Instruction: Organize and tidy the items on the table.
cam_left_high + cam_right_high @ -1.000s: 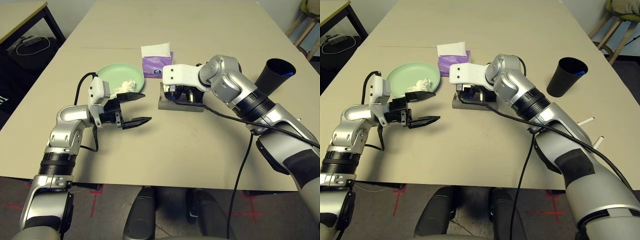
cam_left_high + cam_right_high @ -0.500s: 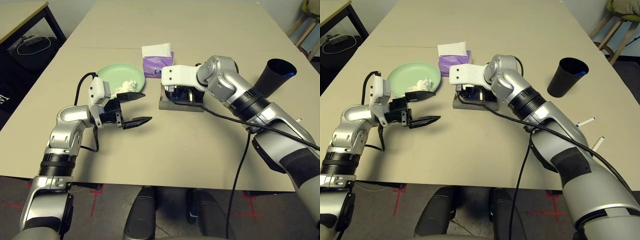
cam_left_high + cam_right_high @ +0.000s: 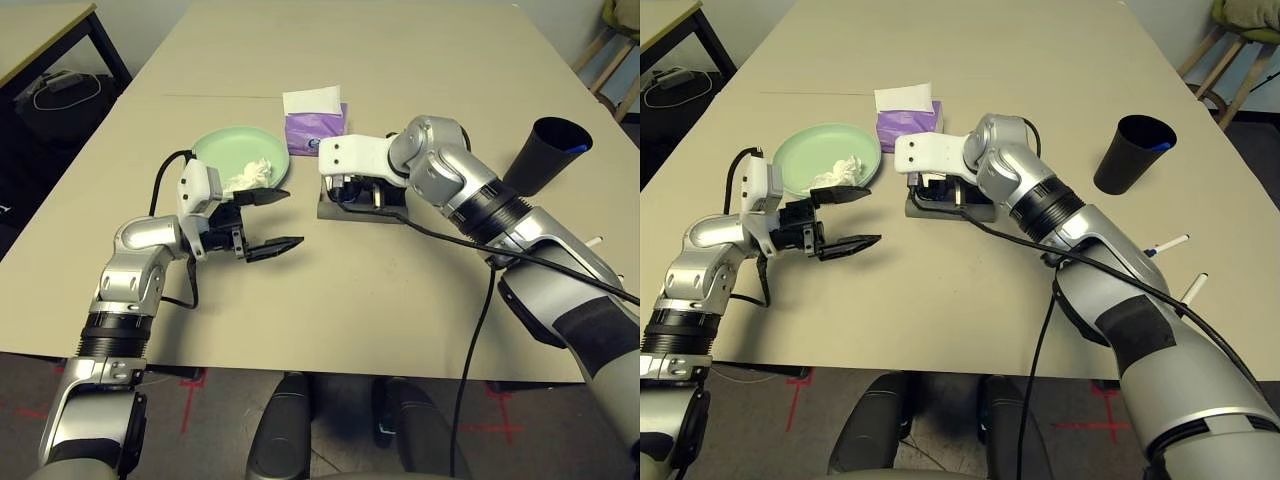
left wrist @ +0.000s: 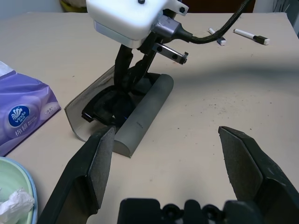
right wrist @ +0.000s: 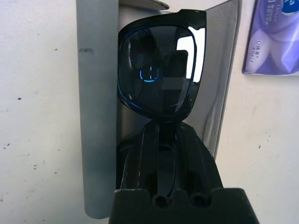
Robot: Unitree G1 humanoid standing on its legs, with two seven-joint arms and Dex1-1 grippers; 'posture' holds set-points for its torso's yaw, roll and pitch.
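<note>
The grey glasses case [image 4: 145,112] lies open in the middle of the beige table [image 3: 400,300], with the black sunglasses [image 5: 159,70] inside it. My right gripper [image 5: 159,127] reaches down into the case and is shut on the sunglasses' frame. To its left, my left gripper [image 3: 290,218] hovers open with nothing in it, beside the mint green plate [image 3: 225,150] that holds crumpled white tissue [image 3: 252,172]. A pale blue rim [image 4: 33,207] shows under that plate. The purple tissue box [image 3: 315,130] stands behind the case. The black cup [image 3: 550,150] is far right, with white pens [image 3: 1170,243] nearer the edge.
A smaller tan table with black legs [image 3: 40,30] stands beyond the left side, with cables on the floor below it. A wooden stool [image 3: 615,50] is at the back right. My right arm's black cable [image 3: 480,300] trails across the table's front.
My right wrist has eased slightly left over the case, still on the sunglasses. The left gripper has barely shifted and stays open.
</note>
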